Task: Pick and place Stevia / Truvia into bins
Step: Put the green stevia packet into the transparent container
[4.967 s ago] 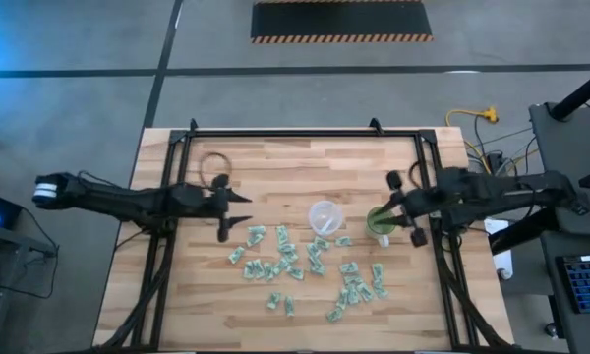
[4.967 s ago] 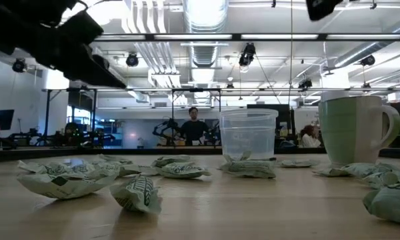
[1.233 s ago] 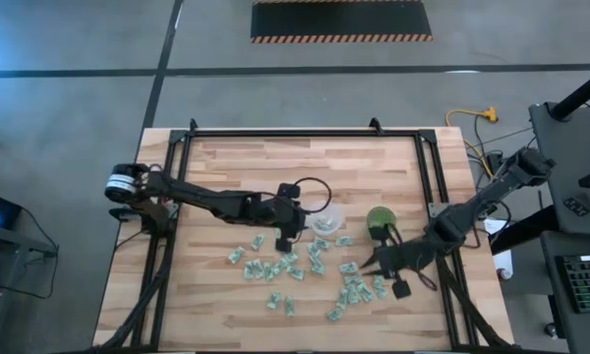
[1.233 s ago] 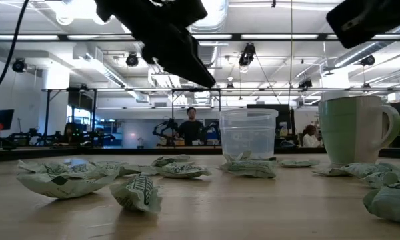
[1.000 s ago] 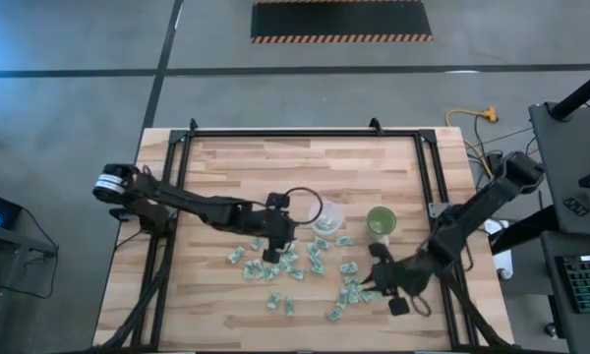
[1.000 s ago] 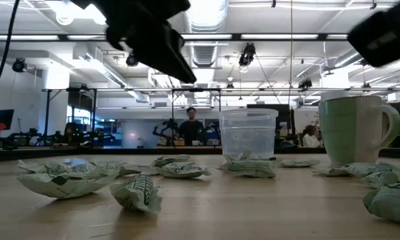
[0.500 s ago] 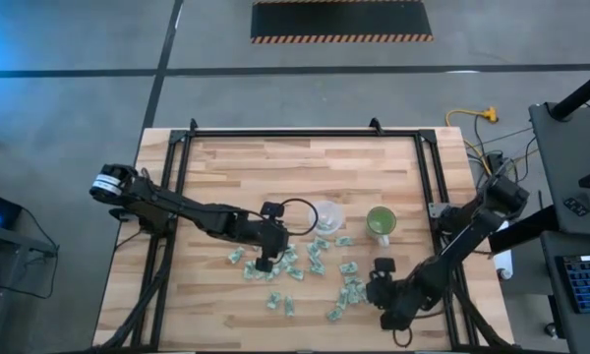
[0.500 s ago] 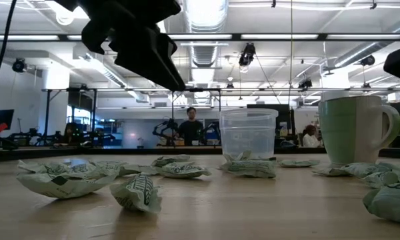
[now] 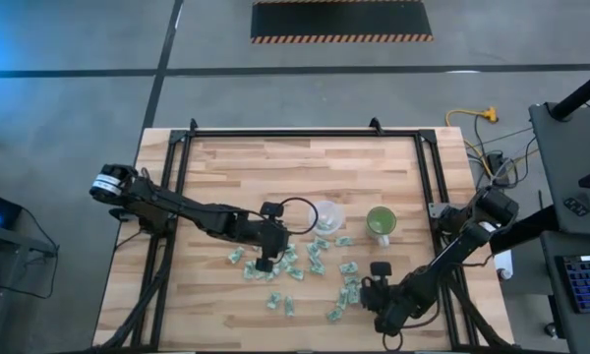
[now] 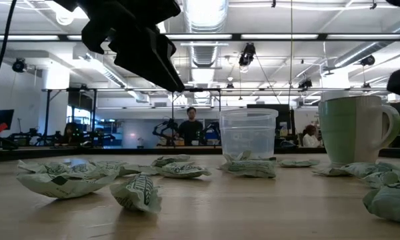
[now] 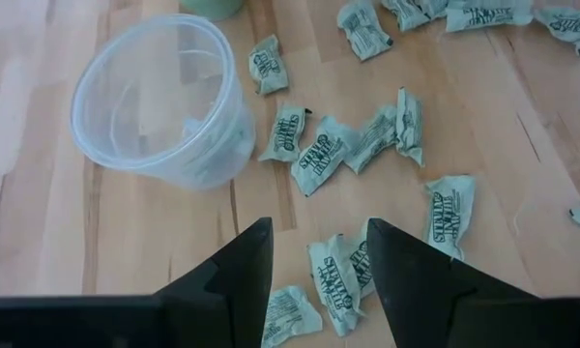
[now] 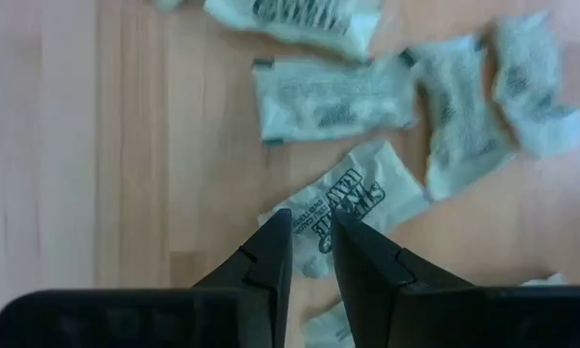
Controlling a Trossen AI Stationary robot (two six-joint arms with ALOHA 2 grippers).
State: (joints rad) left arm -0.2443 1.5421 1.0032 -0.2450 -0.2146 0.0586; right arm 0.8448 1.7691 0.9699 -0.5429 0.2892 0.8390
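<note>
Many pale green and white sachets (image 9: 295, 261) lie flat and scattered across the middle of the table. The clear cup (image 9: 324, 216) and the green cup (image 9: 381, 222) stand upright side by side just beyond them. My left gripper (image 9: 265, 262) hovers open over the left part of the scatter, its fingers (image 11: 246, 261) apart above several sachets (image 11: 333, 280). My right gripper (image 9: 366, 291) is low over the right cluster. Its fingers stand narrowly apart on either side of one sachet's corner (image 12: 314, 232). My right gripper comes at a sachet (image 12: 358, 203) from above, one finger (image 12: 275, 242) on each side of the sachet's near corner. The sachet lies flat on the table. I cannot tell whether the fingers touch it.
A black frame (image 9: 295, 133) runs along the table's far edge and down both sides. Bare wood (image 9: 295, 167) lies beyond the cups and along the near edge. In the low view the clear cup (image 10: 248, 133) and the green cup (image 10: 353, 130) rise above crumpled sachets (image 10: 137, 190).
My right gripper has moved toward the near edge and down onto the right cluster, dropping toward the low view's right edge. My left gripper moved to the right over the sachets, then held still. The sachets and cups have not moved.
</note>
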